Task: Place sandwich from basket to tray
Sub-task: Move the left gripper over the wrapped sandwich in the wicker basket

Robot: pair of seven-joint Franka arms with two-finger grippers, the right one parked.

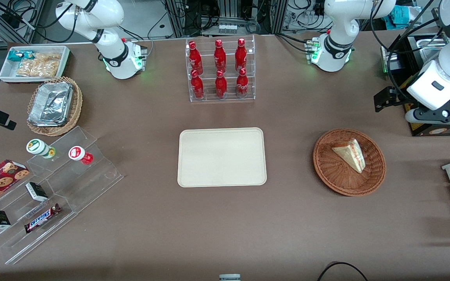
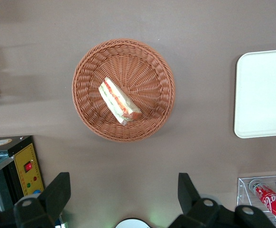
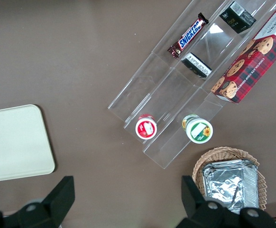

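Toward the parked arm's end of the table, a white bin of snacks (image 1: 33,63), a tan wicker basket of foil containers (image 1: 54,106) and a clear stepped stand (image 1: 53,195) with a Snickers bar (image 1: 42,217) sit well apart from the work. At the table's middle lies the cream tray (image 1: 222,157), bare, with a rack of red cola bottles (image 1: 220,69) farther from the front camera. Toward the working arm's end stands the reddish-brown basket (image 1: 326,175), and the sandwich (image 1: 350,154) rests inside it on its side, filling edge showing.

The gripper (image 2: 124,194) hangs high above the table just beside the basket, released, its fingers spread wide and holding nothing.

The risks, as I judge them: the bread is soft, so a hard squeeze may crush it or push filling out. The wedge lies against the sloping weave, so a descending finger could catch the wicker and drag the light basket. A grip across the tapered point may slip on the way to the tray.
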